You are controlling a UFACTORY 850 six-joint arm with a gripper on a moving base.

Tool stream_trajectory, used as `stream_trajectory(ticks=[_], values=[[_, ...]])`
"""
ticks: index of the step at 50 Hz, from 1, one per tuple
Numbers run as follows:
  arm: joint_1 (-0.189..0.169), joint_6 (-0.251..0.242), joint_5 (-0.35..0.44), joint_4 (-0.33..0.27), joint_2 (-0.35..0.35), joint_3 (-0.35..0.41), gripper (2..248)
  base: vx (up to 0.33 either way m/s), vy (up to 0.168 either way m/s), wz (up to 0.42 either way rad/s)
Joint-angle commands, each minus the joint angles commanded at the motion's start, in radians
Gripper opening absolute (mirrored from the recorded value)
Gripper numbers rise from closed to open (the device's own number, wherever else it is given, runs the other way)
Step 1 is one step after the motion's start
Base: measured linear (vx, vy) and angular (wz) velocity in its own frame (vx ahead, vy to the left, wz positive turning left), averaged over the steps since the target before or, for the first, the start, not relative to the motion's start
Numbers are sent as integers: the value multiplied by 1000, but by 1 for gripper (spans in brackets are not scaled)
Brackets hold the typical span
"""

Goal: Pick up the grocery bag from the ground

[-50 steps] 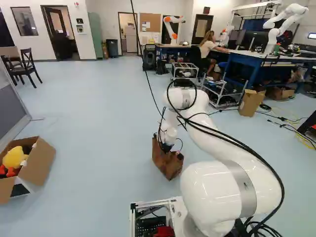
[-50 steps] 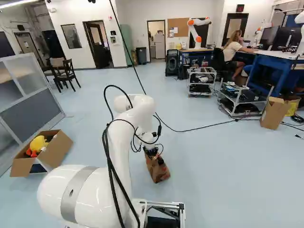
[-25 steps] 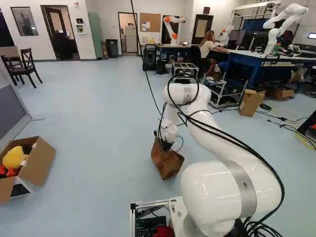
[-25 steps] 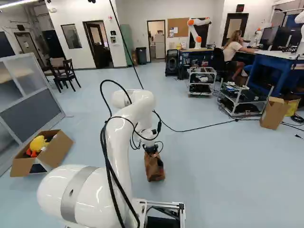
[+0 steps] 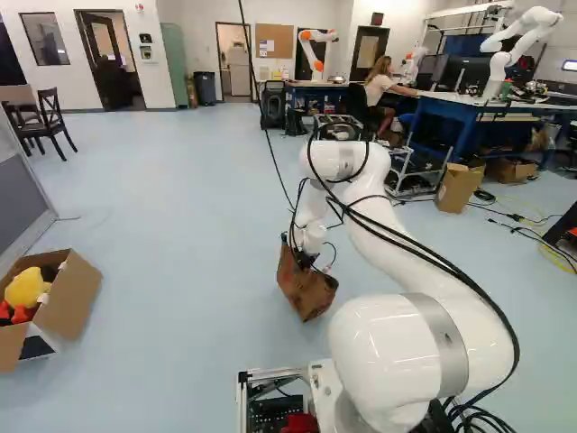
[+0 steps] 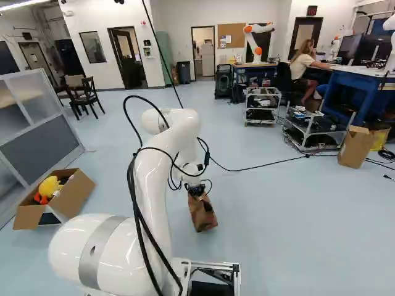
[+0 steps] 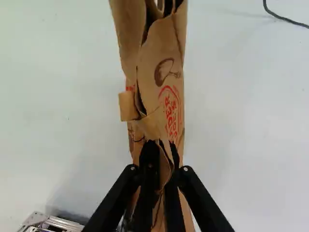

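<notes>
In the left base view my gripper (image 5: 307, 259) points down at the top of the brown paper grocery bag (image 5: 306, 290). The bag (image 6: 202, 216) hangs tilted below it in the right base view; any gap above the floor is hard to judge. The wrist view has the gripper (image 7: 162, 147) shut on the folded paper rim of the bag (image 7: 166, 46), between its two black fingers. Creased paper with red and brown print stretches ahead of the fingers. Their pads are mostly hidden by paper.
An open cardboard box (image 5: 77, 293) with a yellow plush stands at the left of the left base view. A grey partition (image 6: 40, 135) rises behind it. Wheeled carts (image 6: 315, 129), another cardboard box (image 6: 355, 147) and a floor cable (image 6: 265, 164) lie farther off.
My arm has risen a little, and the bag has moved up with the gripper. The bag has also swung and turned slightly beneath it. The base has not moved.
</notes>
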Motion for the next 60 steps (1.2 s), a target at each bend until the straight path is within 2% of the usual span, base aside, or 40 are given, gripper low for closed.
stream_trajectory(ticks=[60], values=[[0, 0, 0, 0, 221, 173, 21, 0, 0, 0]])
